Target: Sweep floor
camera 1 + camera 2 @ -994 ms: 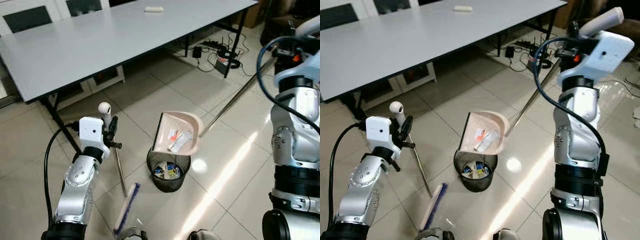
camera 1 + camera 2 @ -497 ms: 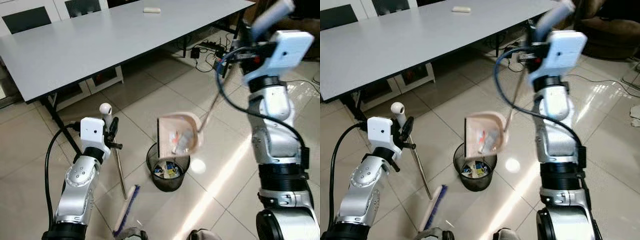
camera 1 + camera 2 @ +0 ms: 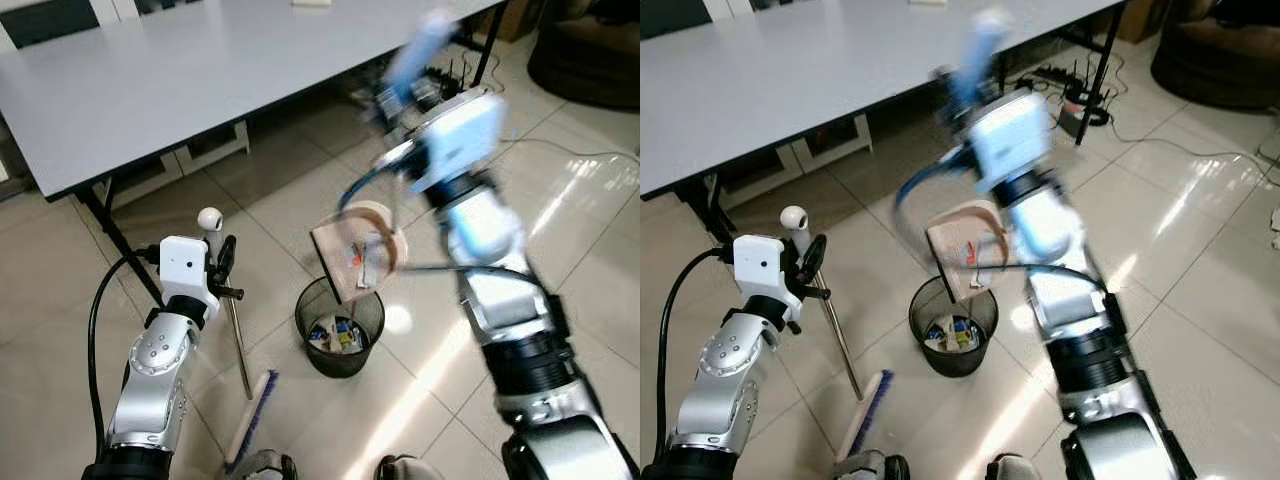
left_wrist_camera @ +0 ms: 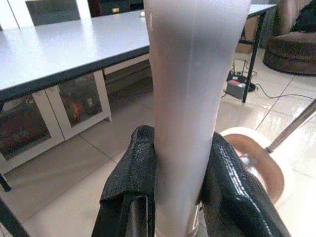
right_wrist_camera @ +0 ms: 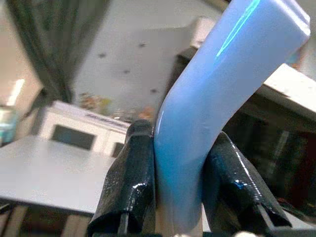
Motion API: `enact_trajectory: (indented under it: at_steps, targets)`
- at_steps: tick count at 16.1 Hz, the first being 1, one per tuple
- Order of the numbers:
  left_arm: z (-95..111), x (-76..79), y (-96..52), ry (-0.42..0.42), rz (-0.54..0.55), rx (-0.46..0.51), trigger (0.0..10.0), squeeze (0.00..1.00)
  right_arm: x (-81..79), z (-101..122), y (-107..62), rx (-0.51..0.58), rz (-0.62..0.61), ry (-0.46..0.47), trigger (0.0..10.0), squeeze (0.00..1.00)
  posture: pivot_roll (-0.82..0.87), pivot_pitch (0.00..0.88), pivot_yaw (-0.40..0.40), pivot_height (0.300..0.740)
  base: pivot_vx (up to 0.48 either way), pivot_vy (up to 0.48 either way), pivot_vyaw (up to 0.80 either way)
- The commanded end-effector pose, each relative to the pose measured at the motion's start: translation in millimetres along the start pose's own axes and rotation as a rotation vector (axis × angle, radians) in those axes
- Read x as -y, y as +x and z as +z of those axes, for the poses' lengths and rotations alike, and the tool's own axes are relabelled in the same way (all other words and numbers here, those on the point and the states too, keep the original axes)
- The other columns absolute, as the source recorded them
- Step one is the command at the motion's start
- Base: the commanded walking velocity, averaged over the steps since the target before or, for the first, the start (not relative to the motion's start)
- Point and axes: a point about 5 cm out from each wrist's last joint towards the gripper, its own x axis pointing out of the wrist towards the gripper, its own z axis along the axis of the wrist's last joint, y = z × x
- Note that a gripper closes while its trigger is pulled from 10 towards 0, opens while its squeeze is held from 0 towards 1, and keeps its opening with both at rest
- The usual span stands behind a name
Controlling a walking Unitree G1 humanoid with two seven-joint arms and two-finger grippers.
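Note:
My left gripper (image 4: pixel 180 143) is shut on the white broom handle (image 3: pixel 236 335), which stands nearly upright at my left. The broom's blue-bristled head (image 3: pixel 250 418) rests on the tiles by my feet. My right gripper (image 5: pixel 180 133) is shut on the light blue grip of the dustpan handle (image 5: pixel 217 89), held high and blurred in front of the table. The beige dustpan (image 3: pixel 358 250) hangs steeply tilted just above the black mesh bin (image 3: pixel 340 325), with bits of litter still lying in it. The bin holds several scraps.
A long grey table (image 3: pixel 170 80) spans the back, its black legs (image 3: pixel 120 240) near my left arm. Cables and a power strip (image 3: pixel 1085 105) lie on the floor under the table's right end. A dark sofa (image 3: pixel 590 50) stands at far right. Glossy tiles stretch open to the right.
My right arm has swung from the far right across toward the middle, raising the handle upright. The dustpan has tipped steeper over the bin. The left arm and broom have stayed put.

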Motion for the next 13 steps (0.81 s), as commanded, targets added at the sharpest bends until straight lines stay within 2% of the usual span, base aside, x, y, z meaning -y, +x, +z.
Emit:
enact_trajectory:
  at_steps: [1,3,6,8,9,10,11,12,13]
  targets:
    - [8,-1.0,0.0,0.023,-0.012,0.028,10.0,0.0,-6.6,9,0.6,0.064,0.041,-0.032,10.0,0.0,0.0,0.107,0.052,0.74,0.0,0.0,0.0]
    - [7,-0.3,-1.0,0.026,-0.016,0.029,10.0,0.0,-26.8,7,-5.9,0.072,0.137,-0.066,10.0,0.0,0.0,0.105,0.054,0.74,0.0,0.0,0.0]
    - [7,-0.8,0.5,0.031,-0.014,0.03,10.0,0.0,-40.1,5,-10.6,0.069,0.219,-0.108,10.0,0.0,-0.01,0.095,0.067,0.74,0.0,0.0,0.0]
    - [6,0.3,2.2,0.033,-0.022,0.028,10.0,0.0,-42.3,5,-11.3,0.07,0.261,-0.171,10.0,0.0,-0.02,0.099,0.074,0.74,0.0,0.0,0.0]
    - [6,2.5,3.1,0.033,-0.03,0.029,10.0,0.0,-38.3,6,-11.9,0.072,0.233,-0.175,10.0,0.0,-0.02,0.096,0.072,0.74,0.0,0.0,0.0]
    - [6,4.0,4.1,0.032,-0.038,0.034,10.0,0.0,-17.5,10,-8.5,0.071,0.039,-0.079,10.0,0.0,-0.02,0.098,0.071,0.74,0.0,0.0,0.0]
    - [5,4.5,4.0,0.037,-0.039,0.031,10.0,0.0,10.9,13,-7.5,0.045,-0.138,0.005,10.0,0.0,-0.02,0.09,0.064,0.74,0.0,0.0,0.0]
    - [5,4.2,3.6,0.044,-0.039,0.03,10.0,0.0,33.6,18,-6.8,0.033,-0.235,0.054,10.0,0.0,-0.02,0.088,0.061,0.74,0.0,0.0,0.0]
    - [5,2.1,2.8,0.053,-0.037,0.023,10.0,0.0,49.6,27,-5.2,0.047,-0.287,0.081,10.0,0.0,-0.02,0.089,0.06,0.74,0.0,0.0,0.0]
